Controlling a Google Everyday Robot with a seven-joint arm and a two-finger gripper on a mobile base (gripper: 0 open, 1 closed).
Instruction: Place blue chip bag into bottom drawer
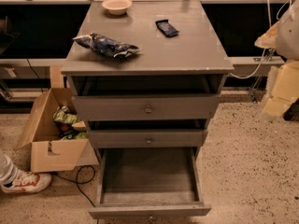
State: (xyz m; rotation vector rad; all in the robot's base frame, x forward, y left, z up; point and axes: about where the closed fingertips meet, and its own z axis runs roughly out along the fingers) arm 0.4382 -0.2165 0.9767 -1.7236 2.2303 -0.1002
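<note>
The blue chip bag (107, 45) lies crumpled on the left part of the grey cabinet top (187, 55). The bottom drawer (148, 211) is pulled wide open and its tray holds nothing. My gripper (276, 101) is the pale shape at the far right edge, beside the cabinet and higher than its top. It is well away from the bag and holds nothing that I can see.
A small flat dark blue packet (167, 28) and a pale bowl (117, 5) sit on the cabinet top. The two upper drawers (148, 109) are partly open. A cardboard box (49, 141) with green snack bags stands at the left, by a person's shoe (25, 182).
</note>
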